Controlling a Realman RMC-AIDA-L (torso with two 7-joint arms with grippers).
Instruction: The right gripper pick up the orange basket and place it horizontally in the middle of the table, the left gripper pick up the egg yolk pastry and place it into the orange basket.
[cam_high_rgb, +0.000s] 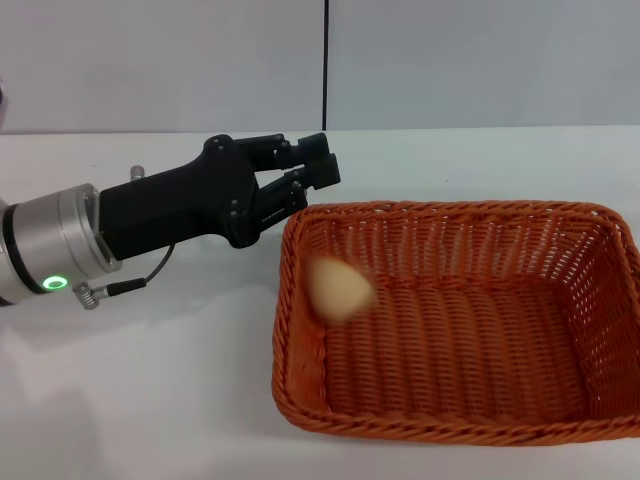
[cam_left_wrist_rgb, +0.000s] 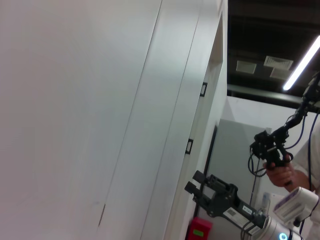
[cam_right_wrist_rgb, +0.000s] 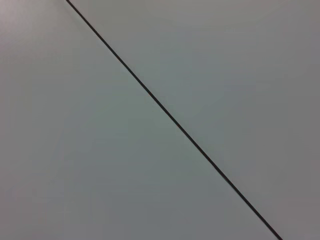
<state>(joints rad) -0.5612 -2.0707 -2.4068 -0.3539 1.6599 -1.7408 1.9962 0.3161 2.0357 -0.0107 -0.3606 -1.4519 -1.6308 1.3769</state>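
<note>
The orange basket (cam_high_rgb: 470, 330) lies lengthwise on the white table (cam_high_rgb: 150, 390), right of centre. The egg yolk pastry (cam_high_rgb: 338, 288) shows as a blurred pale oval inside the basket, close to its left wall; nothing holds it. My left gripper (cam_high_rgb: 312, 178) hovers just beyond the basket's far-left corner, nearly closed and empty, its fingers pointing right. The right gripper (cam_left_wrist_rgb: 195, 182) is absent from the head view; it appears far off in the left wrist view, held up in the air with its fingers apart and nothing in them.
A grey wall with a dark vertical seam (cam_high_rgb: 326, 60) rises behind the table. The basket's right end reaches the edge of the head view. In the left wrist view a person's hand (cam_left_wrist_rgb: 282, 175) holds a black device in the background.
</note>
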